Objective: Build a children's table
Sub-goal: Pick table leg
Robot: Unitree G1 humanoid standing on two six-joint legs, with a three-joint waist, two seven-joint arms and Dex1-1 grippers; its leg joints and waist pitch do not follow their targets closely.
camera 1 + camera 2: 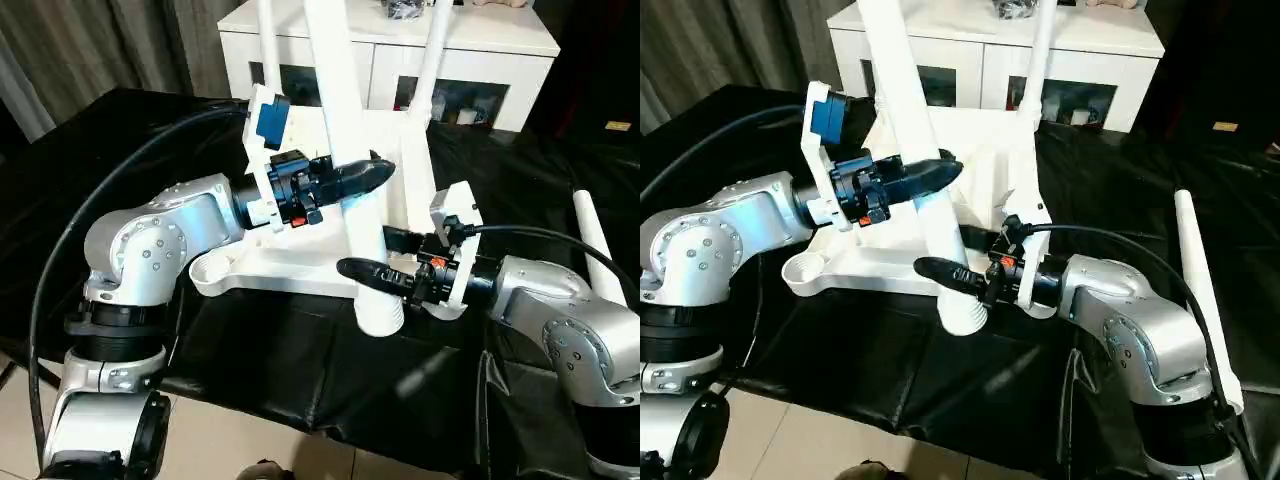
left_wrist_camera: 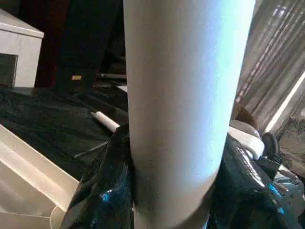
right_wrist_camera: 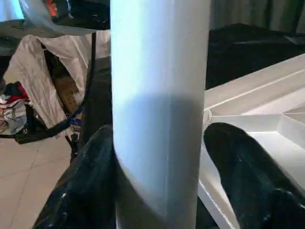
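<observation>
Covering the work surface, black sheeting (image 1: 300, 350); white cabinet (image 1: 480, 55) behind.

Upright legs (image 1: 432, 70) crowding tabletop (image 1: 300, 262)

— We see a smooth, matt white plastic tube leg (image 1: 352, 190) between glossy black fingers (image 2: 107, 191).
— We also see a ribbed white plastic tabletop (image 1: 300, 262) beside them, on shiny, crinkled black sheeting (image 1: 330, 380).
</observation>
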